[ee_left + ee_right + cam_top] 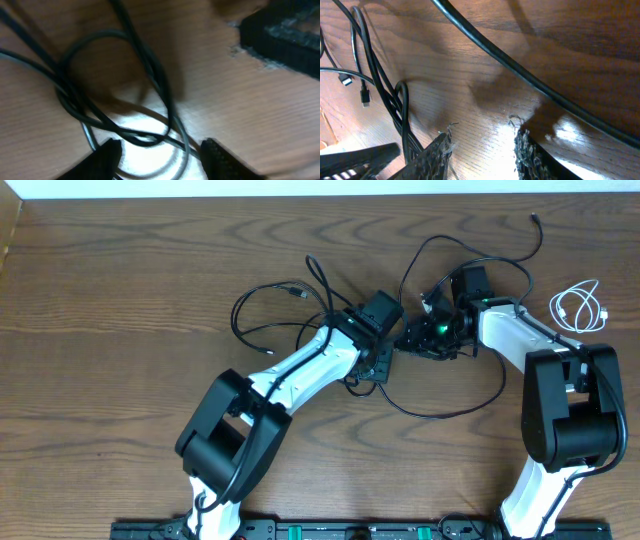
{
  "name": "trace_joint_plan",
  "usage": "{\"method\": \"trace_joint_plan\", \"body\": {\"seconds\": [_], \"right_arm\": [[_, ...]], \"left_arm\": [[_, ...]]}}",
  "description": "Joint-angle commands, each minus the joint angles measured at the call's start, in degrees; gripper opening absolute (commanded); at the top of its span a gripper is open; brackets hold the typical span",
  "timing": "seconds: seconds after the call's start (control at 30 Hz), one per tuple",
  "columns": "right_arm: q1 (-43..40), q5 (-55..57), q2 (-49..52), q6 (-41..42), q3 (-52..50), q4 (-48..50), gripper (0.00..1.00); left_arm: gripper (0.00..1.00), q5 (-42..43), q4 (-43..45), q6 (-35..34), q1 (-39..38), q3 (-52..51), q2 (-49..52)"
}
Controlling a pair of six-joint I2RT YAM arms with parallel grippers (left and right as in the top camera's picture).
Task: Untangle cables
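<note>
The long black cord (262,288) lies in tangled loops across the middle of the table, with one plug end (298,295) at the left and one (535,218) at the far right. The white cord (580,307) lies coiled by itself at the right. My left gripper (380,360) is open and low over the knot; black loops (150,65) cross between its fingertips (160,155). My right gripper (415,340) faces it closely, open, with bare wood between its fingers (482,150). Black strands (380,85) and two plugs (345,79) lie to its left.
The wooden table (120,380) runs beyond the frame to the left. A thicker-looking black cable (520,75) crosses close above the right gripper. The right gripper's finger (280,35) shows in the left wrist view, and the left gripper's finger (355,157) shows in the right wrist view.
</note>
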Motion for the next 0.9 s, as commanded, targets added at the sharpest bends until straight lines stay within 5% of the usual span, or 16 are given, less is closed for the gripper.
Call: {"method": "trace_joint_plan", "body": {"seconds": [0.0,0.17,0.23,0.5,0.87], "right_arm": [[0.0,0.7,0.0,0.6,0.9,-0.2,0.4],[0.0,-0.1,0.0,0.7,0.9,-0.2,0.4],[0.4,-0.2,0.0,0.7,0.9,-0.1,0.4],[3.9,-5.4,0.0,0.0,0.9,1.4,0.52],[6.7,-1.3,0.0,-0.1,0.9,2.2,0.52]], "left_arm": [[0.43,-5.6,-0.3,1.3,0.2,0.2,1.4],[0.37,-6.4,-0.2,1.2,0.3,0.2,1.4],[0.07,-6.4,0.2,1.3,0.3,0.2,1.4],[0.07,-6.4,2.1,2.8,0.7,0.2,-1.3],[0.08,-2.7,1.3,4.0,5.2,0.2,-6.3]]}}
